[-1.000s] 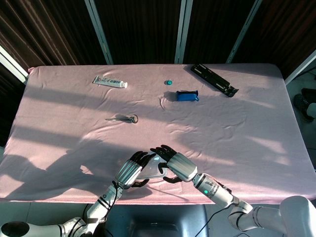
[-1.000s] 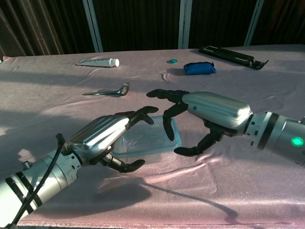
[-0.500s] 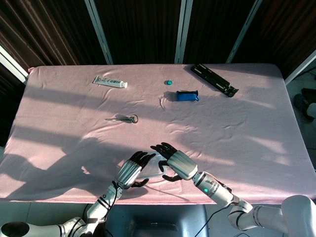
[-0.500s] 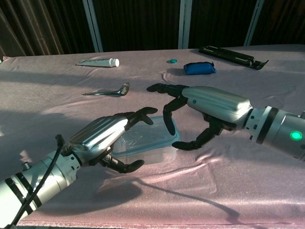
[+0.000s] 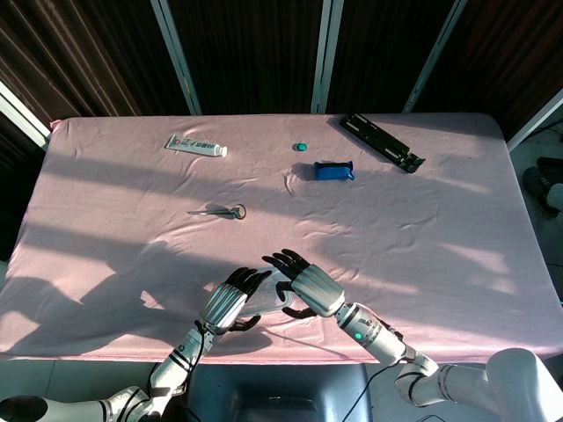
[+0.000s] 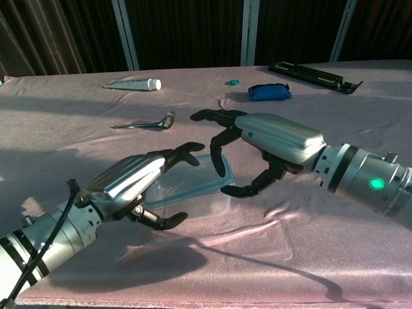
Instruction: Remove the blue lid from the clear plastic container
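The clear plastic container [image 6: 205, 205] with its blue lid [image 6: 185, 186] sits near the table's front edge, between my two hands; in the head view the container [image 5: 271, 294] is mostly covered. My left hand [image 6: 136, 185] grips its left end, fingers over the lid and thumb curled against the near wall. Over the right end arches my right hand [image 6: 261, 143], its fingers spread above the lid and its thumb tip at the right rim, lifting the lid's right end. From the head camera, the left hand [image 5: 227, 305] and right hand [image 5: 310, 287] flank the container.
Further back on the pink cloth [image 5: 422, 237] lie a metal tool [image 5: 218, 211], a toothpaste tube [image 5: 197, 145], a small teal cap [image 5: 302, 147], a blue pouch [image 5: 334, 170] and a black bar [image 5: 382, 141]. The table's front edge runs just below both hands.
The container and my left hand have shifted a little left. My right hand has followed leftward, its fingers now further over the lid's right end.
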